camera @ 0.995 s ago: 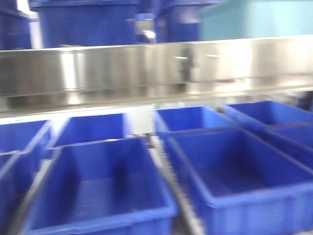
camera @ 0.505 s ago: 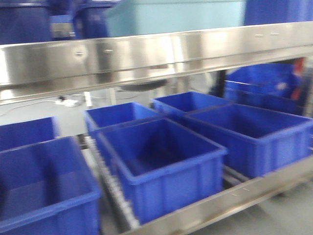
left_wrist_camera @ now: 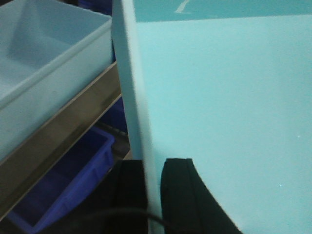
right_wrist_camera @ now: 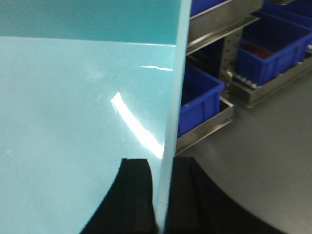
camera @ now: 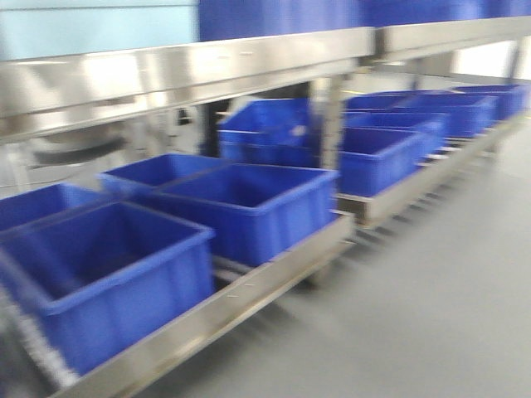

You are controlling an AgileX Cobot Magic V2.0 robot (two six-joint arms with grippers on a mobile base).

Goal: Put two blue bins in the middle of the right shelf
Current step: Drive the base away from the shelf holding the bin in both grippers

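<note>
I hold a pale blue-green bin between both grippers. In the left wrist view my left gripper (left_wrist_camera: 153, 168) is shut on the bin's left wall, one black finger (left_wrist_camera: 180, 195) inside and one outside; the bin's inside (left_wrist_camera: 224, 97) fills the right part of the frame. In the right wrist view my right gripper (right_wrist_camera: 163, 165) is shut on the right wall, and the bin's inside (right_wrist_camera: 73, 97) fills the left half. In the front view another pale bin shows at the top left, above the shelf rail. Several dark blue bins (camera: 249, 207) stand on the lower shelf.
A steel shelf rail (camera: 207, 62) crosses the front view. A second shelf unit with dark blue bins (camera: 390, 149) runs off to the right, beside grey floor (camera: 415, 315). The left wrist view shows a pale bin (left_wrist_camera: 44, 44) on a steel rail and a dark blue bin (left_wrist_camera: 73, 180) below.
The front view has swung to the right: the lower-shelf bins have slid left, and the right shelf unit and the floor have come into view. The pale bin on the shelf now shows at top left.
</note>
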